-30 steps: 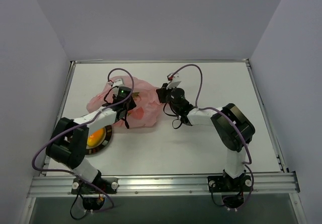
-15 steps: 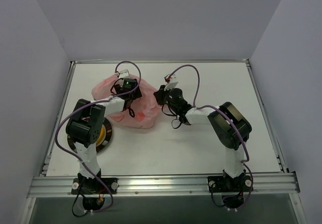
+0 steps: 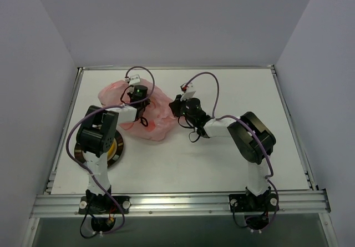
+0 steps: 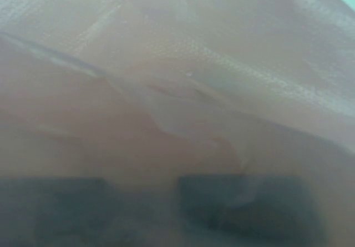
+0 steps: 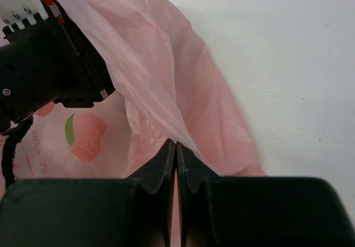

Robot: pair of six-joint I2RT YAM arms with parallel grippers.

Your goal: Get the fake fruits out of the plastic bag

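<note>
Left claw (image 3: 134, 93) has pushed farther back-left inside the pink plastic bag (image 3: 154, 126), film covering it; spread or pinching, cannot tell. Right claw (image 5: 176, 147) still pinches the bag's edge above the desk (image 3: 222, 164).

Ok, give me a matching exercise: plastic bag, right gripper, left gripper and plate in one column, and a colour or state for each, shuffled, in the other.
Things:
1. plastic bag
2. right gripper
3. left gripper
4. plate

States:
a. dark and round
b. pink and crumpled
c. pinched shut on a fold of the bag
d. pressed against the bag, grip not visible

Pairs: 1-b, 2-c, 3-d, 4-a
</note>
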